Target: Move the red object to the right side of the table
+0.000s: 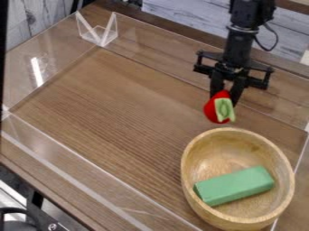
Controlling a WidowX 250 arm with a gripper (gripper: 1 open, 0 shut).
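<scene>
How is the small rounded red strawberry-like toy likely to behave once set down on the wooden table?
The small rounded red strawberry-like toy looks curved all over, so it may roll or tip. It seems light: the gripper pinches only its top. The wood-grain table looks smooth, so it might slide.
</scene>
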